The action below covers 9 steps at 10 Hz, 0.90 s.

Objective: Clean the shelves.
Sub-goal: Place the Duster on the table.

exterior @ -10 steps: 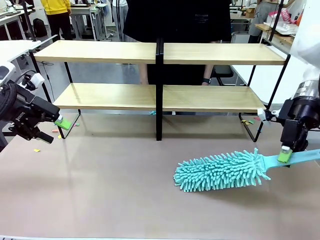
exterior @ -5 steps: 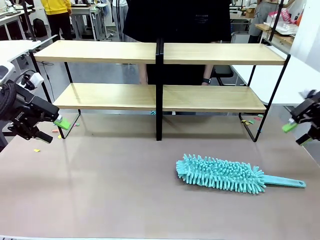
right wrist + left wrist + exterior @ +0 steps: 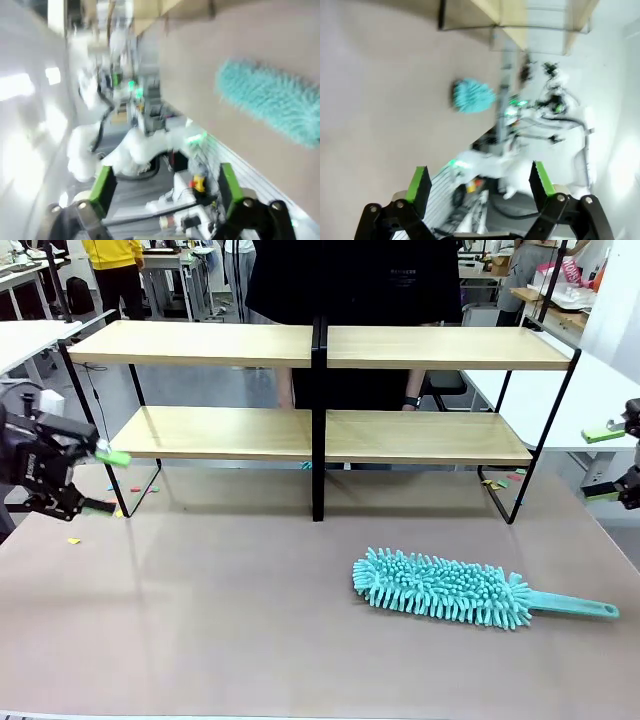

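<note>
Front view: the shelves (image 3: 320,390) span the upper half of the frame, black centre post mid-frame, feet on the brown table (image 3: 200,620). All four boards bare. A person in black (image 3: 355,280) stands behind the post at top centre.

Teal duster (image 3: 445,588) lies flat at lower right, handle pointing to the right edge, well apart from the shelves' feet. Lots of open tabletop across lower left and centre.

Left gripper (image 3: 104,480) at far left edge, beside the lower board's left end, jaws spread wide, nothing held. Right gripper (image 3: 606,463) at far right edge, above the duster handle and clear of it, jaws wide, empty.

Wrist views blurred; both show green pads (image 3: 419,183) (image 3: 104,184) apart w/ nothing between.
</note>
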{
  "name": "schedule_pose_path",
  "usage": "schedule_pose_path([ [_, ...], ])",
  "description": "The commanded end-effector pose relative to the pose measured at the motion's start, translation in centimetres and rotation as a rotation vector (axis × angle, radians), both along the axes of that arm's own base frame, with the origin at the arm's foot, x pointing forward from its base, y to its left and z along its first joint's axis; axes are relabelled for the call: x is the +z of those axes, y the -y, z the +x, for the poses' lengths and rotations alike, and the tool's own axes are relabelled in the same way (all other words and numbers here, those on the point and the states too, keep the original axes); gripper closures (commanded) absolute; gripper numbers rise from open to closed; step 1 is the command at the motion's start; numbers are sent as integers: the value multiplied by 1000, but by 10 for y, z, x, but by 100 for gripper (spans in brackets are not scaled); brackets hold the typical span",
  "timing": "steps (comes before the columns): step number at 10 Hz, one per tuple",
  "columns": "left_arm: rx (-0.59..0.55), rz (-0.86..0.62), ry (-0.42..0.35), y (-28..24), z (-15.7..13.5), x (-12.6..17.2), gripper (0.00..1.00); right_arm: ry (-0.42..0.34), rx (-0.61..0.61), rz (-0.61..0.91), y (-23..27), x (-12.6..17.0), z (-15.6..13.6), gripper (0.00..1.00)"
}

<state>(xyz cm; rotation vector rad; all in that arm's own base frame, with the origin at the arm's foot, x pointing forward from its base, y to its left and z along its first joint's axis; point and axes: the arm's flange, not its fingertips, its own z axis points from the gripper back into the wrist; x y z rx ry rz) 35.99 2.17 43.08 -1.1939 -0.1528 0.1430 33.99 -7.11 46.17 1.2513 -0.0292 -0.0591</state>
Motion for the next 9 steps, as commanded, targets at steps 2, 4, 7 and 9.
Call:
schedule_pose_path([
  [2, 0, 0, 0, 0, 0, 0, 0, 1, -79, -52, 11, -2, 8, 0],
  [4, 0, 0, 0, 0, 0, 0, 0, 1, -79, -52, 11, -2, 8, 0],
  [7, 0, 0, 0, 0, 0, 0, 0, 1, -79, -52, 11, -2, 8, 0],
  [9, 0, 0, 0, 0, 0, 0, 0, 1, -79, -52, 11, -2, 8, 0],
])
